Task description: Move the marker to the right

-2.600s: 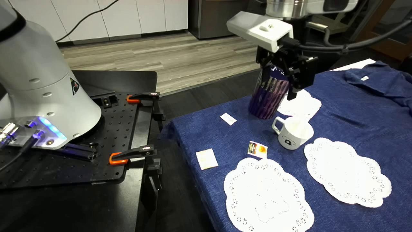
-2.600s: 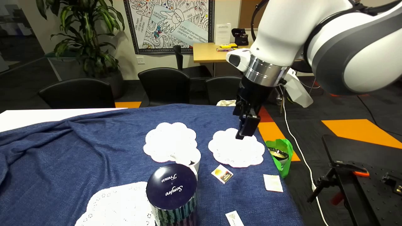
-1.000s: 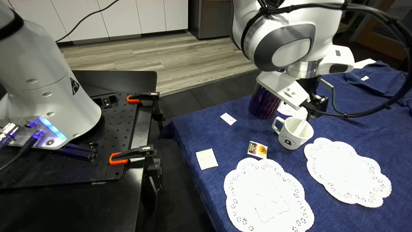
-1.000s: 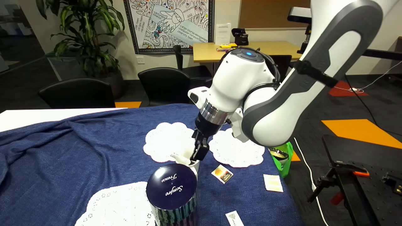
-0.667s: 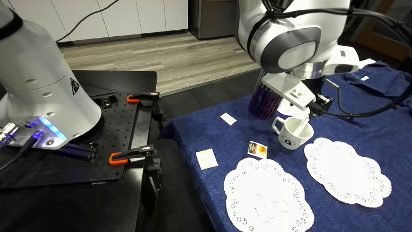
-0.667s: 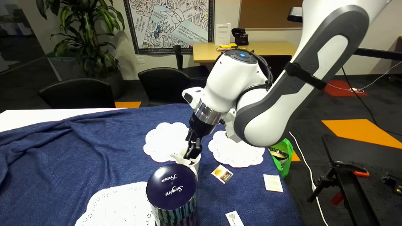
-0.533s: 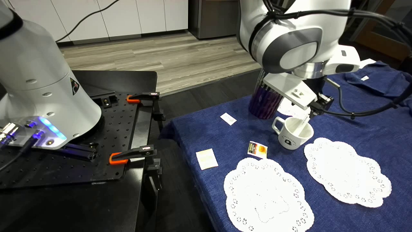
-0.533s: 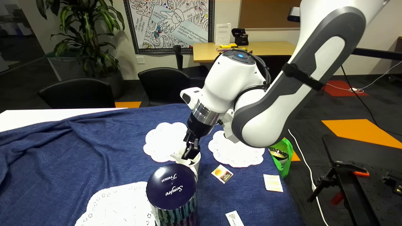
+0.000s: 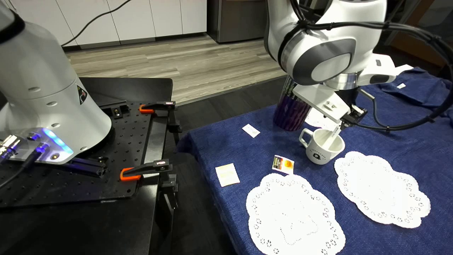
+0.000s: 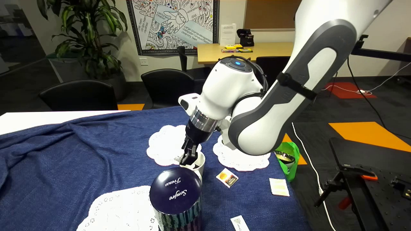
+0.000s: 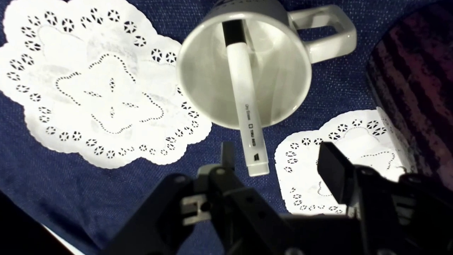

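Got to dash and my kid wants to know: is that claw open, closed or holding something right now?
Gripper: open, holding nothing; the dry-erase marker leans in the white mug.

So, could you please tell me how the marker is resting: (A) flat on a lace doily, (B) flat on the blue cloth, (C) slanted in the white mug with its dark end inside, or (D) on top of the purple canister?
C: the wrist view shows the marker with its dark end inside the white mug and its pale end sticking out.
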Tool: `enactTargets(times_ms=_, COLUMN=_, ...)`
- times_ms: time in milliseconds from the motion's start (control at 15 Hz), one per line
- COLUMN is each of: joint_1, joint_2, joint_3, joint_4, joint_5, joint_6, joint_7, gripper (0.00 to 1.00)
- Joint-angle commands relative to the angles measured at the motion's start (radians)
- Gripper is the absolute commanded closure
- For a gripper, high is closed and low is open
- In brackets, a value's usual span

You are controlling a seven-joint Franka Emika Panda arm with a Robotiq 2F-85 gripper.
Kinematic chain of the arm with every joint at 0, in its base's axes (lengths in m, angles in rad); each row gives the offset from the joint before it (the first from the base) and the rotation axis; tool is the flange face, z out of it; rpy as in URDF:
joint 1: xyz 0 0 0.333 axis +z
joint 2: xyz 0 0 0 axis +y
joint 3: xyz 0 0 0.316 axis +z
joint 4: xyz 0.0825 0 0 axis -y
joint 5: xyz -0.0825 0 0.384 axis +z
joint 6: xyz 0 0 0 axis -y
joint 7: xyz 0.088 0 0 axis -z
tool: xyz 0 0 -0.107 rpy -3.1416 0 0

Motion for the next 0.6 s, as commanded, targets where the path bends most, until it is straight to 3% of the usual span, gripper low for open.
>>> enactTargets(times_ms=0, joint_1=-0.017, joint_2=0.042, joint_3=0.012, joint_4=0.062, joint_5=-0.009, joint_6=-0.021, joint_7=-0.021, gripper=0.4)
enactTargets(times_ms=400, joint_1=-0.017, joint_2=0.089, joint_3=0.012, joint_4=0.12, joint_5=-0.01, joint_6=-0.03, joint_7=-0.021, gripper=0.43)
enactTargets(times_ms=467, joint_1=-0.017, joint_2=0.096, joint_3=0.012, joint_4=0.128, joint_5=-0.01, joint_6=-0.032, joint_7=-0.021, gripper=0.47)
enactTargets(times_ms=533, joint_1=-0.016, joint_2=0.102, joint_3=0.012, joint_4=0.135, joint_5=-0.009, joint_6=-0.033, joint_7=-0.021, gripper=0.65)
